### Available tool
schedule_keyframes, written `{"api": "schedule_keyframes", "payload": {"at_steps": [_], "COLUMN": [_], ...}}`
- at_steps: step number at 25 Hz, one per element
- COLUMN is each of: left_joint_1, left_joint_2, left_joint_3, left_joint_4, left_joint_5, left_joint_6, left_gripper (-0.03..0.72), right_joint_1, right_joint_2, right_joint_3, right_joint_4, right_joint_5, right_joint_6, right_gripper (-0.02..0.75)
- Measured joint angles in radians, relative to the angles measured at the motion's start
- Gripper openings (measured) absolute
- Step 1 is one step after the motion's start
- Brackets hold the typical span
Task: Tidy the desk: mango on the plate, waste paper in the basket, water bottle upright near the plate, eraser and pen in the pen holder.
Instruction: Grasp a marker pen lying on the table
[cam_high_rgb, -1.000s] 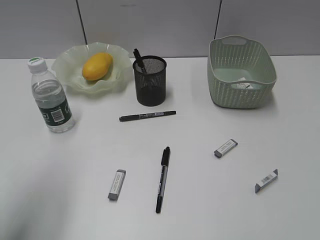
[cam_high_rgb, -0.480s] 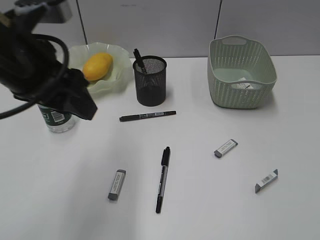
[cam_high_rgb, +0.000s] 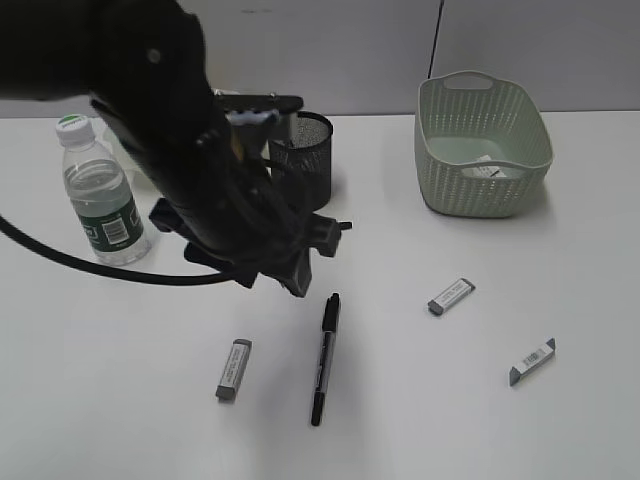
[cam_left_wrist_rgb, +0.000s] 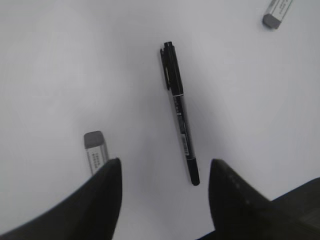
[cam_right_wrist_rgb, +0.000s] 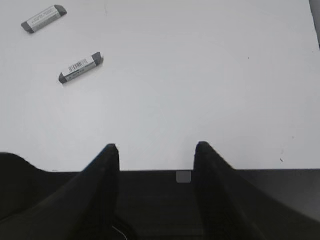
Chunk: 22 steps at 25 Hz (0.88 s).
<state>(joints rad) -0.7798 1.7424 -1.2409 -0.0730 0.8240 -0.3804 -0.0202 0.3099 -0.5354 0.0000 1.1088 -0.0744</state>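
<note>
The left hand, fingers spread and empty, hovers above the white surface. The slim black plastic pen lies just ahead of it, long axis pointing away, tail between the fingers' line; this arm is nearer.

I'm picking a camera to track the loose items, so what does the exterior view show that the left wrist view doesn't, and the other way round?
Of the two, only the exterior view shows the bottle, pen holder, basket with white paper inside, the far right eraser, and the left arm.

Both views show the left pincer, open and empty above the table.

Both show the loose pen and the erasers either side of it.
</note>
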Motion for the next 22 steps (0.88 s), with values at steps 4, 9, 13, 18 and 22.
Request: {"api": "schedule_keyframes", "payload": {"at_steps": [4, 9, 13, 18, 22], "left_joint_1": [-0.036, -0.068, -0.073, -0.073, -0.073], "left_joint_2": [0.104, 0.193, 0.241, 0.292, 0.320], "left_joint_3": [-0.067, -0.167, -0.196, -0.197, -0.197], "left_joint_4": [-0.008, -0.030, -0.030, -0.026, -0.021], "left_joint_5": [0.000, 0.007, 0.009, 0.008, -0.003], "left_joint_6": [-0.017, -0.030, -0.044, -0.069, -0.076], "left_gripper": [0.425, 0.425, 0.425, 0.425, 0.425], "right_joint_1": [0.000, 0.000, 0.000, 0.000, 0.000], "right_joint_2": [-0.086, -0.205, -0.308, -0.318, -0.319], "right_joint_3": [0.000, 0.000, 0.000, 0.007, 0.026], "right_joint_4": [0.000, 0.000, 0.000, 0.000, 0.013], "right_joint_5": [0.000, 0.005, 0.015, -0.011, -0.045], "right_joint_6": [0.010, 0.016, 0.021, 0.026, 0.030], "right_gripper": [0.393, 0.393, 0.393, 0.393, 0.393]}}
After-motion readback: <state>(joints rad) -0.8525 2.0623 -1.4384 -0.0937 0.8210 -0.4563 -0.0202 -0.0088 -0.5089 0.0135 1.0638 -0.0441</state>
